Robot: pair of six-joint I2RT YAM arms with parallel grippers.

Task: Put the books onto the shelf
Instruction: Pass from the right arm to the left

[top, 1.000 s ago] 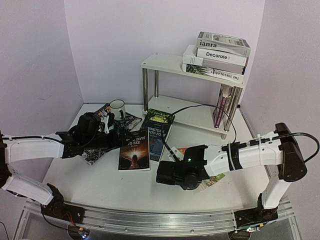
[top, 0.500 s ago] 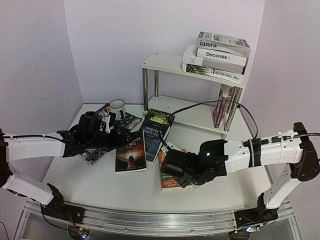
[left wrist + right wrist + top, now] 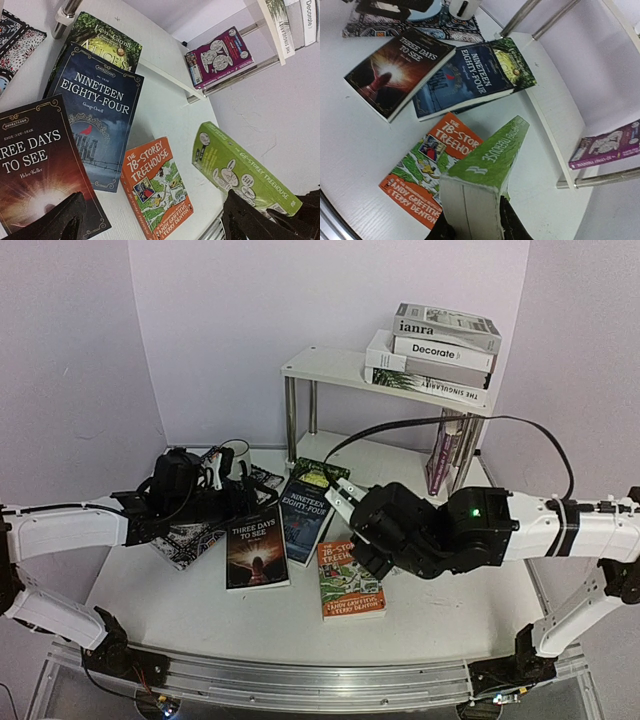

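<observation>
While my right gripper (image 3: 474, 226) is clamped on the green "65-Storey Treehouse" (image 3: 487, 160), it hangs tilted over the orange "78-Storey Treehouse" (image 3: 427, 167), flat on the table (image 3: 350, 130) beside "Nineteen Eighty-Four" (image 3: 465, 82) and "Three Days to See" (image 3: 395, 70). On the shelf (image 3: 325, 367), the lower board (image 3: 552, 107) has bare room left of the purple paperback (image 3: 607, 145) standing at its right end, "Decorate" (image 3: 445, 352) is stacked up top, and my left gripper (image 3: 150, 227) is spread wide, empty.
</observation>
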